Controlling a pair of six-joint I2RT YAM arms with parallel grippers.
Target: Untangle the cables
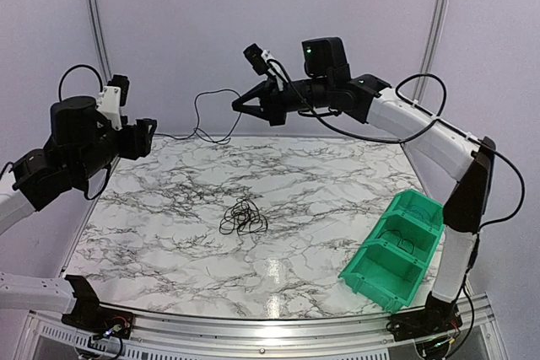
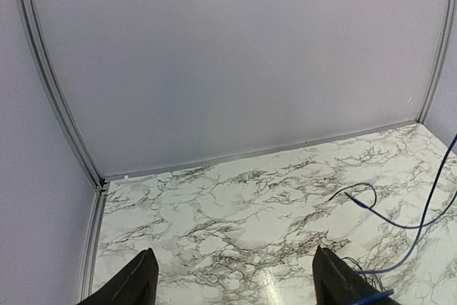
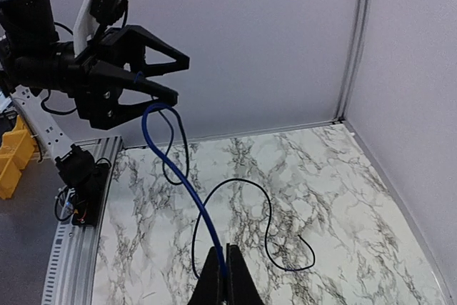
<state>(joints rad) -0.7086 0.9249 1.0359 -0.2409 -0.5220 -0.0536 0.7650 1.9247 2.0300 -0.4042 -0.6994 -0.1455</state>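
With the right end effector (image 3: 223,249) clamped on the blue cable (image 3: 187,187), strung above the far-left tabletop (image 1: 337,183) and draped at the open left end effector (image 3: 181,78), pull gently clear without snagging the black tangle (image 1: 243,218) lying mid-tabletop.

table (image 1: 169,208): white marble — grey-black veining
cables (image 1: 243,218): black tangle
long cable (image 3: 193,198): blue
bin (image 1: 375,282): green
walls (image 1: 211,23): pale lilac-grey
arms (image 1: 337,94): black — white links

The table (image 1: 337,174) is marble-patterned and glossy enough to throw back a light spot — the green bin (image 1: 367,291) looks like smooth moulded plastic, the blue cable (image 3: 187,189) has a slick sheath, and the near rail (image 1: 253,326) is pale metal.
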